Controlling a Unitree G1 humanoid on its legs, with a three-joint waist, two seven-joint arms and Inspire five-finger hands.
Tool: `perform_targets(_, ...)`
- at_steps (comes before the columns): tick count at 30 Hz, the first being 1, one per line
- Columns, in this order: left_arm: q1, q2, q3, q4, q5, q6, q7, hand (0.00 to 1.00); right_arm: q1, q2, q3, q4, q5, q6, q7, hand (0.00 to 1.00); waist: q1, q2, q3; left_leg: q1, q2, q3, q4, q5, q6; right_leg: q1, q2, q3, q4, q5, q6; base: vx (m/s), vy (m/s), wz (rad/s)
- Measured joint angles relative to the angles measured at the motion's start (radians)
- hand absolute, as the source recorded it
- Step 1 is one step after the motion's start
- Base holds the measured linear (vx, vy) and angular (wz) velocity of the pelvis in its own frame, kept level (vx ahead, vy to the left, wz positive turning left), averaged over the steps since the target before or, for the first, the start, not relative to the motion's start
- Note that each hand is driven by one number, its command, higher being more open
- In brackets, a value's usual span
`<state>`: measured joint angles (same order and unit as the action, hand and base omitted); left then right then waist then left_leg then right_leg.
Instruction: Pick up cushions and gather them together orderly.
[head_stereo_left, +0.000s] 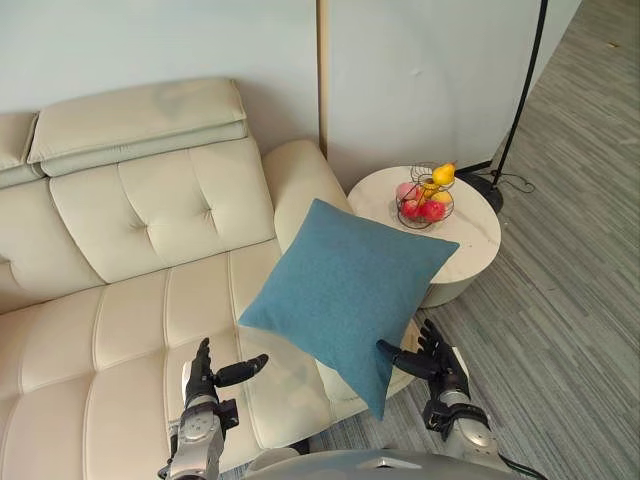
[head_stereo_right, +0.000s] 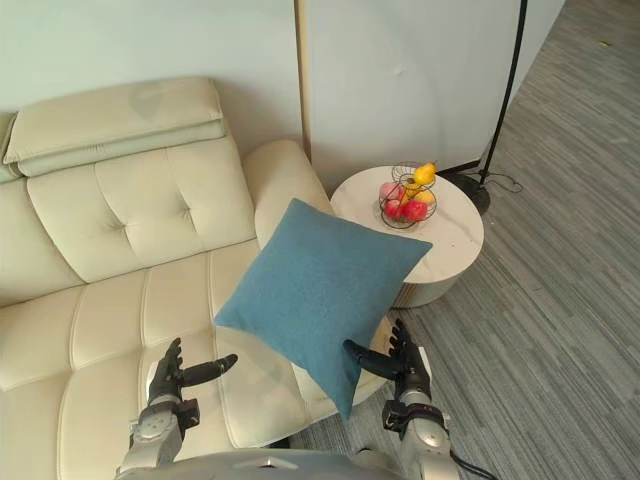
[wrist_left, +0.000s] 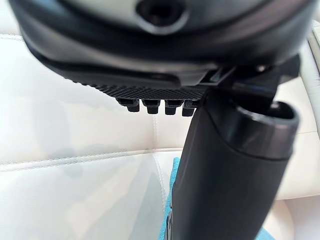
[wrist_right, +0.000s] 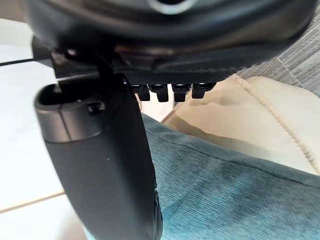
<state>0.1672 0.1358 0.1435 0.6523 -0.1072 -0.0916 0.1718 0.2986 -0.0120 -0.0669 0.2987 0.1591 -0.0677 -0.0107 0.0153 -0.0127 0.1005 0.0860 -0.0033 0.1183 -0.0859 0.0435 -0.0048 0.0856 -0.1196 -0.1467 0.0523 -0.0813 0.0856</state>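
Head views: a blue cushion (head_stereo_left: 345, 290) sits tilted on a corner against the armrest of the sofa (head_stereo_left: 130, 310), beside a round surface (head_stereo_left: 480, 225) carrying a fruit basket (head_stereo_left: 425, 197). The left robot hand (head_stereo_left: 205, 378) is spread above the seat, apart from the cushion. The right robot hand (head_stereo_left: 440, 362) is spread too, with its thumb at the cushion's lower edge.

Left wrist view: straight fingers over the cream seat.

Right wrist view: the thumb lies just beside the blue fabric, pinching nothing.
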Motion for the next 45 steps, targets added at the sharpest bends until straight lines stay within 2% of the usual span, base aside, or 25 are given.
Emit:
perform_targets(5, -0.046, -0.005, -0.001, -0.008, 0.0, 0.0, 0.047, 1.0, -0.038, 0.001, 0.055, 0.104, 0.0, 0.002, -0.012, 1.0, 0.005, 0.0, 0.007, -0.025, 0.001, -0.018, 0.0, 0.003, -0.001, -0.009, 0.004, -0.016, -0.013, 0.005, -0.006, -0.01, -0.015, 0.1)
perform_targets(10, -0.134, -0.006, -0.001, -0.045, 0.003, 0.001, 0.109, 1.0, -0.11, 0.001, 0.09, 0.139, 0.012, 0.002, -0.043, 1.0, 0.009, -0.006, 0.065, -0.067, 0.008, -0.023, 0.0, 0.018, -0.004, -0.05, 0.013, -0.018, -0.013, 0.018, -0.018, -0.05, -0.017, 0.03)
perform_targets(13, -0.213, -0.005, -0.001, -0.054, 0.01, 0.003, 0.147, 1.0, -0.158, 0.001, 0.1, 0.15, 0.021, -0.005, -0.063, 1.0, 0.01, -0.018, 0.105, -0.114, 0.013, -0.025, 0.0, 0.034, -0.005, -0.093, 0.018, -0.018, -0.012, 0.033, -0.021, -0.06, -0.007, 0.02)
perform_targets(16, -0.284, -0.003, -0.001, -0.104, 0.012, 0.005, 0.184, 1.0, -0.186, 0.001, 0.111, 0.142, 0.022, -0.035, -0.078, 1.0, 0.011, -0.041, 0.141, -0.167, 0.017, -0.025, 0.017, 0.04, -0.003, -0.139, 0.02, -0.017, -0.007, 0.044, -0.024, -0.06, 0.008, 0.01)
perform_targets(20, -0.385, 0.011, -0.002, -0.121, 0.011, 0.005, 0.219, 1.0, -0.2, 0.0, 0.127, 0.099, 0.023, -0.054, -0.1, 1.0, 0.011, -0.045, 0.172, -0.229, 0.021, -0.02, 0.041, 0.041, -0.002, -0.197, 0.019, -0.009, 0.003, 0.056, -0.024, -0.08, 0.023, -0.04)
perform_targets(27, -0.517, 0.097, -0.056, -0.118, -0.043, -0.004, 0.211, 1.0, -0.208, 0.001, 0.135, 0.021, 0.042, -0.088, -0.112, 1.0, 0.011, -0.048, 0.22, -0.313, 0.04, -0.013, 0.063, 0.049, -0.01, -0.282, 0.032, 0.001, 0.014, 0.071, -0.033, -0.05, -0.003, -0.04)
perform_targets(33, -0.603, 0.104, -0.143, -0.075, -0.103, -0.02, 0.188, 1.0, -0.258, -0.004, 0.134, 0.01, 0.05, -0.094, -0.15, 1.0, 0.01, -0.051, 0.261, -0.351, 0.048, -0.013, 0.076, 0.058, -0.016, -0.318, 0.043, 0.004, 0.023, 0.081, -0.045, -0.03, -0.008, -0.01)
perform_targets(34, -0.61, 0.101, -0.164, -0.067, -0.105, -0.022, 0.187, 0.0, -0.269, -0.005, 0.134, 0.01, 0.054, -0.093, -0.156, 1.0, 0.01, -0.051, 0.268, -0.354, 0.05, -0.013, 0.078, 0.06, -0.017, -0.321, 0.045, 0.005, 0.024, 0.083, -0.047, -0.06, -0.007, -0.04)
perform_targets(39, -0.615, 0.096, -0.247, -0.036, -0.118, -0.05, 0.177, 0.0, -0.334, -0.013, 0.145, 0.016, 0.061, -0.08, -0.197, 1.0, 0.011, -0.045, 0.287, -0.378, 0.065, -0.012, 0.073, 0.085, -0.021, -0.351, 0.059, 0.008, 0.028, 0.102, -0.059, -0.07, -0.008, -0.03)
perform_targets(40, -0.615, 0.097, -0.254, -0.036, -0.118, -0.05, 0.176, 0.0, -0.339, -0.017, 0.149, 0.016, 0.061, -0.079, -0.2, 0.0, 0.012, -0.044, 0.29, -0.378, 0.066, -0.012, 0.072, 0.086, -0.022, -0.351, 0.06, 0.008, 0.028, 0.104, -0.06, -0.09, -0.001, -0.04)
perform_targets(45, -0.615, 0.115, -0.256, -0.036, -0.117, -0.052, 0.174, 0.0, -0.378, -0.047, 0.174, 0.018, 0.065, -0.064, -0.211, 0.0, 0.012, -0.03, 0.299, -0.373, 0.079, -0.014, 0.047, 0.107, -0.033, -0.355, 0.067, 0.01, 0.02, 0.124, -0.066, -0.07, 0.007, -0.03)
